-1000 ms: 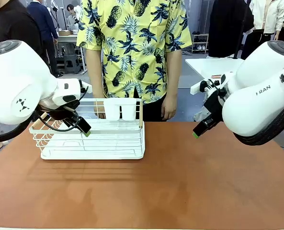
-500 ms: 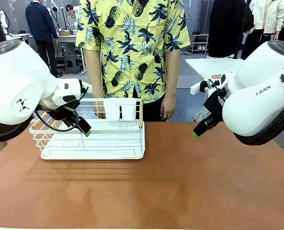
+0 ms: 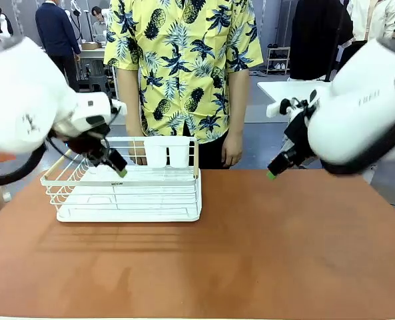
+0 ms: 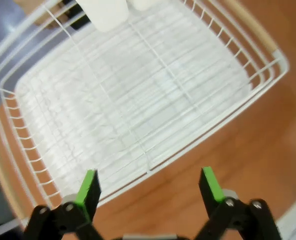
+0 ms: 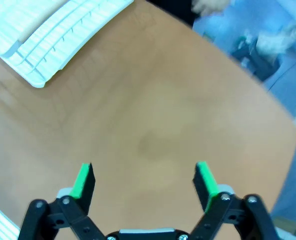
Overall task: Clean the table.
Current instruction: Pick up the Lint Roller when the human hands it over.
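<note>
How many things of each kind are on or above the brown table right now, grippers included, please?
White wire rack on the table: 1
White cups at the rack's far side: 2
Open grippers, left gripper and right gripper: 2
Total: 5

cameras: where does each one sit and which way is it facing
Front view: between the arms, robot's side, facing across the table at a person; left arm and right arm show.
Left wrist view: on the left wrist, looking down along its open jaws into the rack; green pads show.
Right wrist view: on the right wrist, looking down along its open jaws at bare table and a rack corner.
Shared: all three show rack and table.
</note>
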`<action>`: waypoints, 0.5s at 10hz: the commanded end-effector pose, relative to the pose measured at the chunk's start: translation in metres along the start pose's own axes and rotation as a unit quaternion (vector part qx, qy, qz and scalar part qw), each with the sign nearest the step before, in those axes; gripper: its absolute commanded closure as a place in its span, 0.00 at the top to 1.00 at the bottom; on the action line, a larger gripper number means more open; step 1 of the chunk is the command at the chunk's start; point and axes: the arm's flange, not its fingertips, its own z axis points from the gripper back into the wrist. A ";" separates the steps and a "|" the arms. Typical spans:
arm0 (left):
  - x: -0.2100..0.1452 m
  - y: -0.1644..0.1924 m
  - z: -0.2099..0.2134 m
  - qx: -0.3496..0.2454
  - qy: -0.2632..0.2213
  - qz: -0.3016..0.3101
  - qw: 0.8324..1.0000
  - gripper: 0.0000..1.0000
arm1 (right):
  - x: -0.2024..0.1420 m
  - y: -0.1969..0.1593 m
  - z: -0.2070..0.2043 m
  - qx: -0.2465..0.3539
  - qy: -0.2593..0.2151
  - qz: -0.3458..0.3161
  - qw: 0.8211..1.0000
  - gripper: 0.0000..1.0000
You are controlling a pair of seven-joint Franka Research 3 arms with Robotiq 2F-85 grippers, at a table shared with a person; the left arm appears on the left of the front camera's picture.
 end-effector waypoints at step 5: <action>-0.010 0.102 0.112 -0.324 -0.054 0.139 0.934 1.00 | 0.010 -0.121 0.100 0.306 -0.005 -0.240 0.921 1.00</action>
